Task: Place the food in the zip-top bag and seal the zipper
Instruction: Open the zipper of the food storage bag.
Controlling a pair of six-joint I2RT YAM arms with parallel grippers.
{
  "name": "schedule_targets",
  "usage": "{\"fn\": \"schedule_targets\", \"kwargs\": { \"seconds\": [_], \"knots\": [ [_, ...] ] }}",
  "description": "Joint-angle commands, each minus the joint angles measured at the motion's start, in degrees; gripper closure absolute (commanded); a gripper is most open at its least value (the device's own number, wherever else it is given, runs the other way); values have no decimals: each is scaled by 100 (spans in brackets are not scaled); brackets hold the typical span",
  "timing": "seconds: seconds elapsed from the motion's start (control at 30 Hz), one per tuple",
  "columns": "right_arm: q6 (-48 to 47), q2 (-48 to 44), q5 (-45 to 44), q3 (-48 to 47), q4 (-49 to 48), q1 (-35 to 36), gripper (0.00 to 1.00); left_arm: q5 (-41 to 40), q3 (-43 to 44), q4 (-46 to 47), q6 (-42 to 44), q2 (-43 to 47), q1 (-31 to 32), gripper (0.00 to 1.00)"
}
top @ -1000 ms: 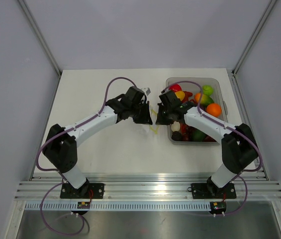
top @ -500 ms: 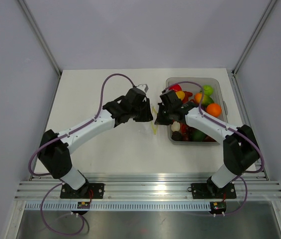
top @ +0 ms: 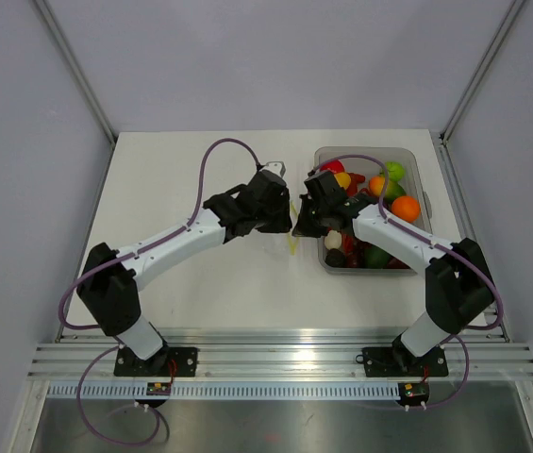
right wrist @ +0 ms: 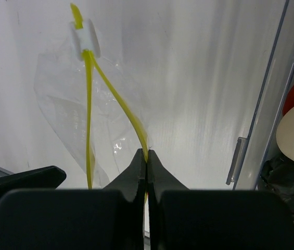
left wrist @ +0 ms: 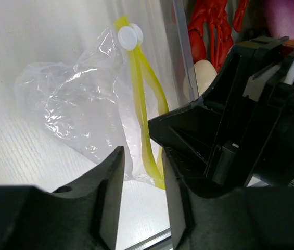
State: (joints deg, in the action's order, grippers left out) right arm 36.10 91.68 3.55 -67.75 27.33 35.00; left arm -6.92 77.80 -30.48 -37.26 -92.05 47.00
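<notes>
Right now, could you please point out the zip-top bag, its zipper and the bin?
zip-top bag (left wrist: 68, 104): left wrist view, on its crinkled clear body.
zipper (right wrist: 88, 120): right wrist view, midway along the straighter yellow strip.
bin (top: 370, 150): top external view, on its far rim.

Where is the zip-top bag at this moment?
In the top external view the zip-top bag is held above the table just left of the plastic bin, between the left hand and the right hand, which pinches its yellow zipper.
</notes>
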Motion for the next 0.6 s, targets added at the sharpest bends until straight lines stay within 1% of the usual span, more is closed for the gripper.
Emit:
{"fn": "schedule_targets", "kwargs": {
  "seconds": [0.0,0.03,0.1,0.17,0.23,0.3,0.43,0.47,0.57],
  "knots": [
    [73,-291,102,33,-202,-46,100,-530,236,-2,8,-102,90,64],
    [82,-291,102,42,-202,-55,100,-556,166,16,-18,-103,90,68],
    [73,-335,102,77,-202,-46,100,-539,122,77,-36,-120,90,69],
    [99,-361,102,95,-211,-46,100,-504,139,86,-54,-199,99,67],
    [117,-379,111,112,-219,-46,100,-512,200,77,-63,-243,125,62],
    [126,-388,128,104,-202,-46,100,-521,235,34,-63,-304,125,60],
    [152,-431,128,139,-220,-55,100,-573,244,42,-36,-357,142,60],
    [143,-458,128,139,-220,-46,100,-626,192,94,-45,-357,142,67],
    [143,-467,111,121,-211,-46,100,-644,165,130,-45,-349,142,74]
  ]
}}
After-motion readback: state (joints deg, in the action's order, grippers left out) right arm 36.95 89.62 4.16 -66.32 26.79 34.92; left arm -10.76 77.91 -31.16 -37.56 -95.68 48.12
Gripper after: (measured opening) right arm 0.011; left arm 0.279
